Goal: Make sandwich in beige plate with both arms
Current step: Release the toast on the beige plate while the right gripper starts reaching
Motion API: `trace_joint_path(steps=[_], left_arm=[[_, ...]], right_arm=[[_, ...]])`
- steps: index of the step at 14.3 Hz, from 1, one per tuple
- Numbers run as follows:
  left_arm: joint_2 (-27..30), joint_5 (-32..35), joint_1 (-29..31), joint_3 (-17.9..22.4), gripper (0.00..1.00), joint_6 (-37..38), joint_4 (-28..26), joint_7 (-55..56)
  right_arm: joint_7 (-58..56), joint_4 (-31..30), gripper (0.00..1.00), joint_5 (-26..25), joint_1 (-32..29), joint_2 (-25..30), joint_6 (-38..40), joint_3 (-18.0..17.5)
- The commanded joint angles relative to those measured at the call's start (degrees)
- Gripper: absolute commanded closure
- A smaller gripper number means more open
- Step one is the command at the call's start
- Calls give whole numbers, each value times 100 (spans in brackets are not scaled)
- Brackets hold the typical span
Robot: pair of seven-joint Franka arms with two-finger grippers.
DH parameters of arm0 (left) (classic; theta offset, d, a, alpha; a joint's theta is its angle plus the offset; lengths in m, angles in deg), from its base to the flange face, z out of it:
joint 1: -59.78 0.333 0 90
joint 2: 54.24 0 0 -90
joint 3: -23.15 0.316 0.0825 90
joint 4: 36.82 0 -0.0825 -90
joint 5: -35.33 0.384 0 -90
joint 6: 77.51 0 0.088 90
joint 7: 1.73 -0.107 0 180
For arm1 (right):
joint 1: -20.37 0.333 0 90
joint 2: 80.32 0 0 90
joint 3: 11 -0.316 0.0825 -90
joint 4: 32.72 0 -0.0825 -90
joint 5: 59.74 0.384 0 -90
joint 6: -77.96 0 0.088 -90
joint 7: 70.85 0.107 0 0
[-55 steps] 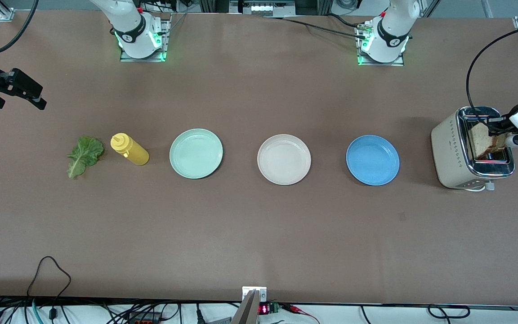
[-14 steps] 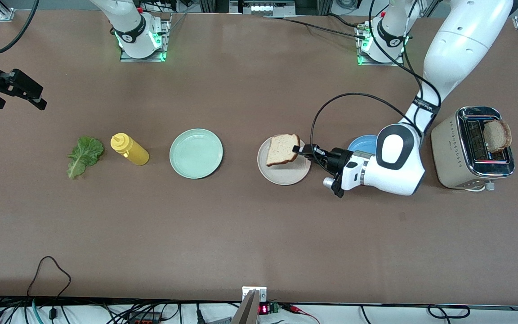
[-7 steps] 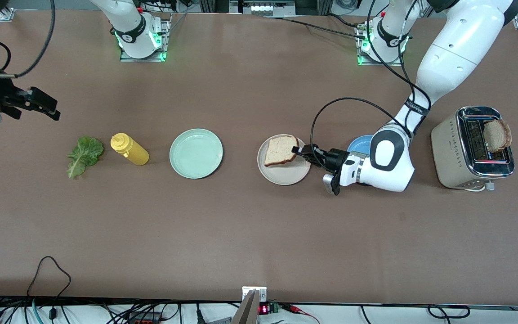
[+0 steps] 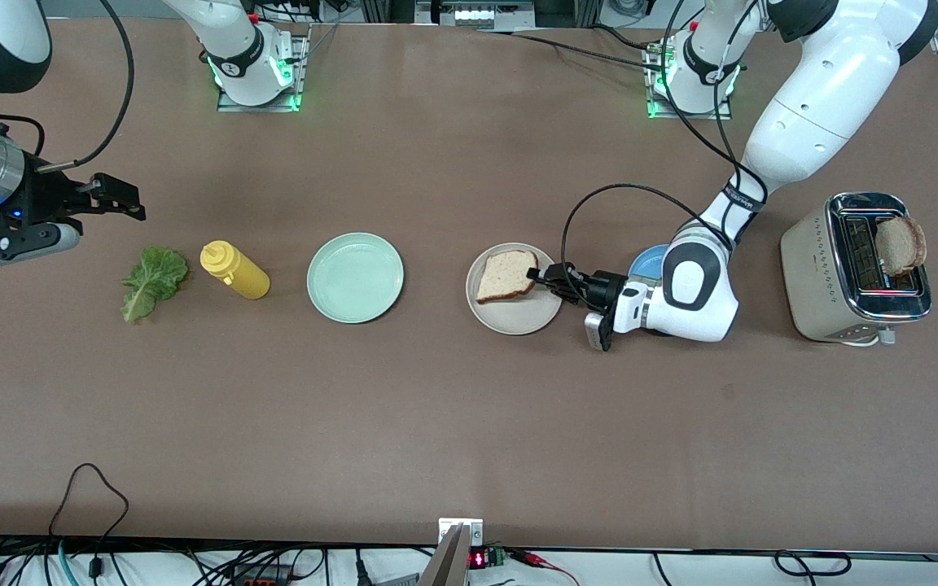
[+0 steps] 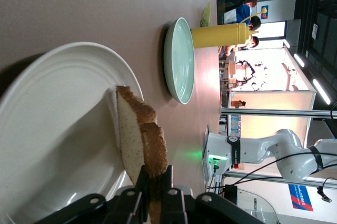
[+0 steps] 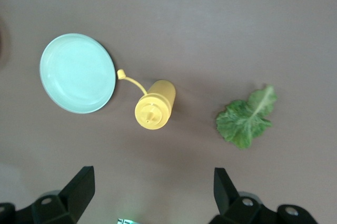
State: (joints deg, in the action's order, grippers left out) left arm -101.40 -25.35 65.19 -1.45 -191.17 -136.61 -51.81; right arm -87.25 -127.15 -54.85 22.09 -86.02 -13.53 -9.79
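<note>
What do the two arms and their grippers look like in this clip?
Both arms are glossy white with rounded jointed segments and black joint bands. Loose black cables loop from each wrist. The left gripper and the right gripper are black with two fingers. Each base glows green.

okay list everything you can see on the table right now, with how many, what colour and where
Bread slice: one, pale, on the beige plate.
Second bread slice: one, brown, in the toaster.
Blue plate: one, under the left arm.
Green plate: one, beside the beige plate.
Mustard bottle: one, yellow, beside the green plate.
Lettuce leaf: one, green, beside the bottle.
Left tool: shut on the bread slice.
Right tool: open, above the leaf.
</note>
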Motion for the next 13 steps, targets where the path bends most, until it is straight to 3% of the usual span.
trace_joint_path(steps=[1,3,5,10,13], left_arm=[[128,-49,13,34,0,-16,-41,-204],[189,143,56,86,0,-7,-41,-239],[513,1028,83,157,0,2,-6,-178],[1164,2857,206,175,0,159,38,-64],[1647,3954,328,201,0,668,178,698]], right_arm=[[-932,-338,0,233,-189,130,-184,2],[-1321,-566,0,241,-233,156,-342,2],[-1935,-777,0,450,-390,209,-553,11],[-3886,-1480,0,1856,-1233,192,-764,20],[-5386,-1972,0,2690,-1682,139,-1010,20]])
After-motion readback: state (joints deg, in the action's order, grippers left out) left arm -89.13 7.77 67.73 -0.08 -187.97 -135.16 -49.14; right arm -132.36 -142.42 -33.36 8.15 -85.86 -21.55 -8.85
